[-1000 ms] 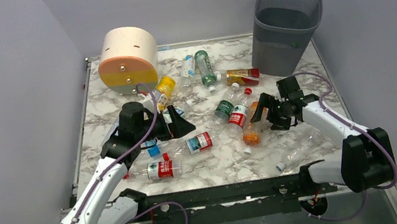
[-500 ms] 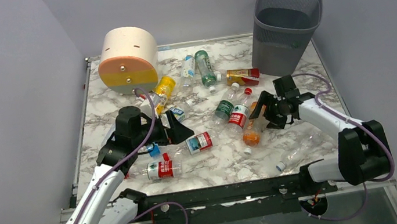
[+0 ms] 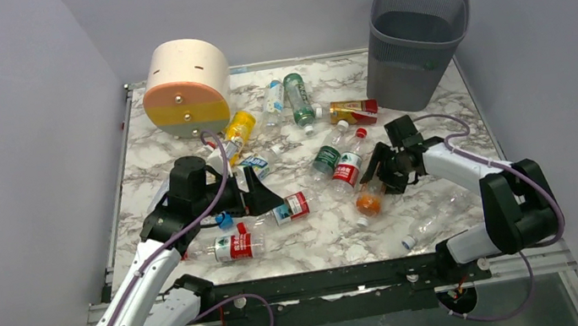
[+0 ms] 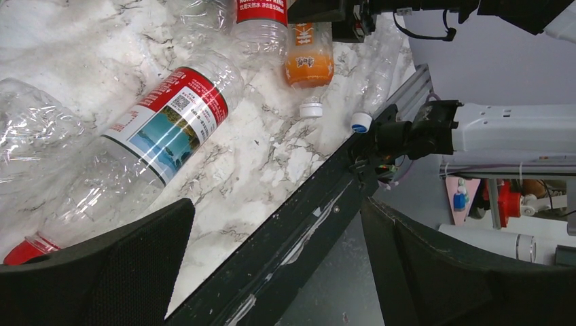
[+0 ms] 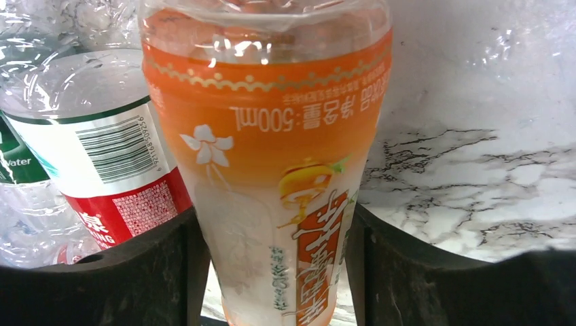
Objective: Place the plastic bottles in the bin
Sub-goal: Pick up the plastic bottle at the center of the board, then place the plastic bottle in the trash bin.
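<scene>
**Operator:** Start at the near edge.

**Inspector:** Nearest you, a crumpled clear bottle (image 3: 438, 214) lies straight out from the bin (image 3: 405, 70) toward the front rail. A red-labelled bottle (image 3: 233, 246) lies much further across from the bin, also at the front.

**Operator:** And the claws?

**Inspector:** Your left gripper (image 3: 262, 189) is released, its fingers spread wide with nothing between them. It hangs low over the marble table (image 3: 322, 243), well across from the bin. A clear bottle with a red and blue label (image 3: 288, 207) lies just beside it on the bin's side (the wrist view puts that bottle ahead of the fingers, not between them). Your right gripper (image 3: 378, 174) is grasping the orange bottle (image 3: 369, 199). In its wrist view both fingers (image 5: 109, 272) press against the bottle's sides.

**Operator:** Where is that bottle?

**Inspector:** It is down at table level, in front of the bin and well apart from it. I cannot tell whether it rests on the marble. A second red-labelled bottle (image 3: 348, 167) lies right against it and a little further back.

**Operator:** Further back?

**Inspector:** An orange and red labelled bottle (image 3: 353, 109) lies just beside the bin's base. A green bottle (image 3: 298, 98) and then a yellow bottle (image 3: 240, 127) lie further across. The round drawer unit (image 3: 184, 88) stands furthest from the bin along the back.
</scene>
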`<state>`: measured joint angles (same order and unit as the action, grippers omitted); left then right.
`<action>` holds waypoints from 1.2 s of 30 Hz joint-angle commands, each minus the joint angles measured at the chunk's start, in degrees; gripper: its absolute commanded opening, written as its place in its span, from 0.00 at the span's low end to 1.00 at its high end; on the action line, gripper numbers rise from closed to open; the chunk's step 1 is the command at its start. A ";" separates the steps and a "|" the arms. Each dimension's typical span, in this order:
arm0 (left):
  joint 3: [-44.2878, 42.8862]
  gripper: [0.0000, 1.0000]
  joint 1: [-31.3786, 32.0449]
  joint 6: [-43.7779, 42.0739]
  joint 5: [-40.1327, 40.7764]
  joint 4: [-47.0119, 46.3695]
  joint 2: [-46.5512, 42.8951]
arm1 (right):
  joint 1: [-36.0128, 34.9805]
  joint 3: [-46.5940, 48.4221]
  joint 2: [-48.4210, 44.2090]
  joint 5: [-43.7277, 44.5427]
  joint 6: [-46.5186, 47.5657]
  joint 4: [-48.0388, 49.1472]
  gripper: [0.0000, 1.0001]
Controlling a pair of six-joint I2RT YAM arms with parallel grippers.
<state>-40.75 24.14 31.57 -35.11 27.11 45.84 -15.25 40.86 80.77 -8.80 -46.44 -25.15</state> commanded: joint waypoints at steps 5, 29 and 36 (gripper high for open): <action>-1.06 0.99 0.21 -0.72 0.42 -0.72 0.90 | -0.66 1.01 -0.71 2.27 0.99 -0.47 0.60; -5.77 0.99 0.20 4.47 9.97 -2.09 3.05 | -0.66 22.76 -16.85 2.22 10.25 -16.22 0.56; -4.15 0.99 0.21 5.40 9.77 -2.08 1.64 | -0.66 38.23 -11.57 3.10 9.77 -18.16 0.56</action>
<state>-45.32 24.12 36.12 -26.28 25.89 48.80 -15.68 70.59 66.43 -7.25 -37.41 -41.36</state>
